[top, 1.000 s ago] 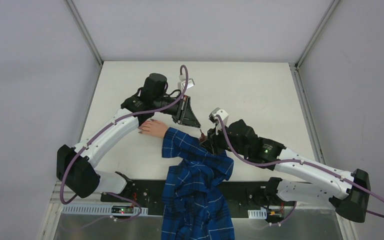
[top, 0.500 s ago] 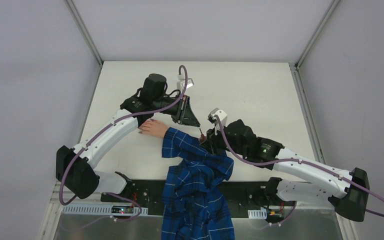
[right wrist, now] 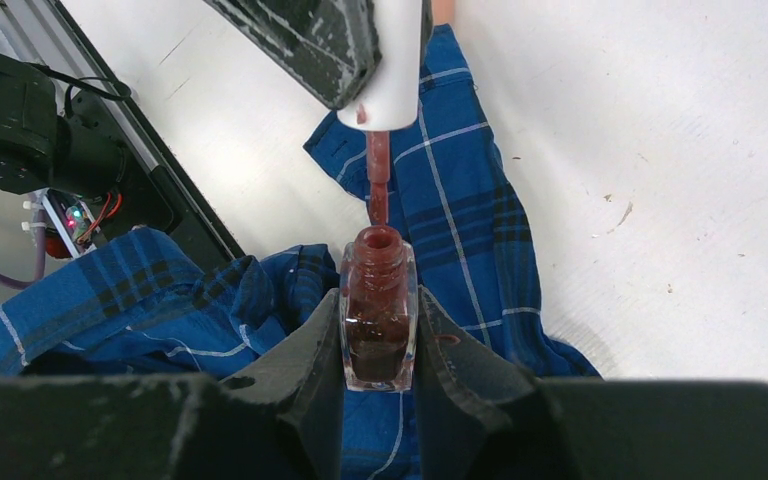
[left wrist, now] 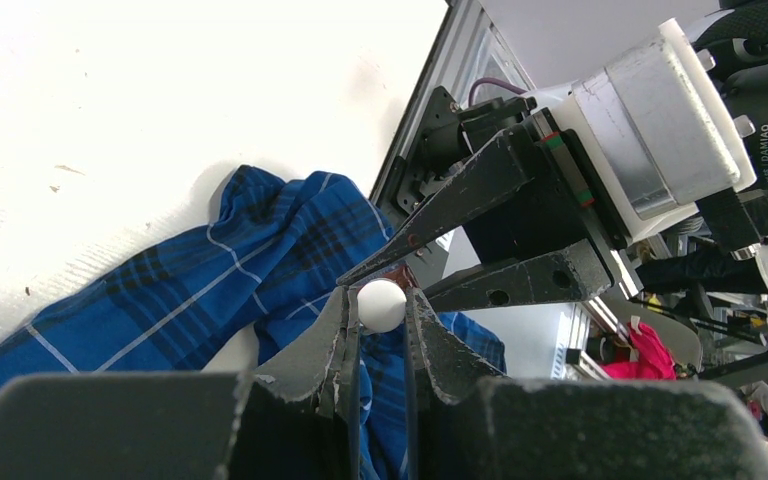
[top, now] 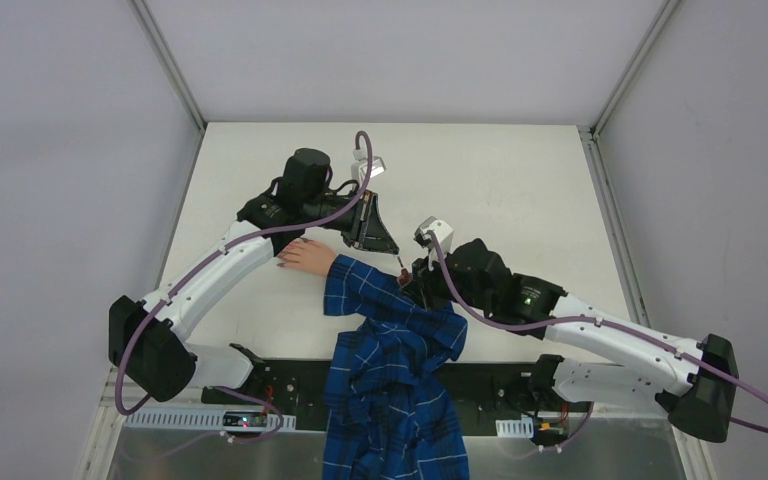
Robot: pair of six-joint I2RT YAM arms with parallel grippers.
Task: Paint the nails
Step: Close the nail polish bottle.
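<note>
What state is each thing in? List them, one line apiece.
polish bottle: uncapped, upright, clamped in right tool.
white cap: off the bottle, gripped by left tool, brush tip at the bottle's mouth.
left tool: shut on the cap.
right tool: shut on the bottle.
hand: lying on the table, nails dark.
plaid sleeve: crumpled, draped off the near edge.

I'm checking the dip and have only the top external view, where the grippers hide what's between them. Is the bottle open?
Observer: Yes. The right gripper clamps the uncapped polish bottle upright, dark red polish inside.
Operator: Where's the brush?
Observer: Its stem hangs from the white cap, with its tip just above the bottle's mouth.
Operator: Cap grip?
Observer: The left gripper is shut on the cap, which the left wrist view shows end-on.
</note>
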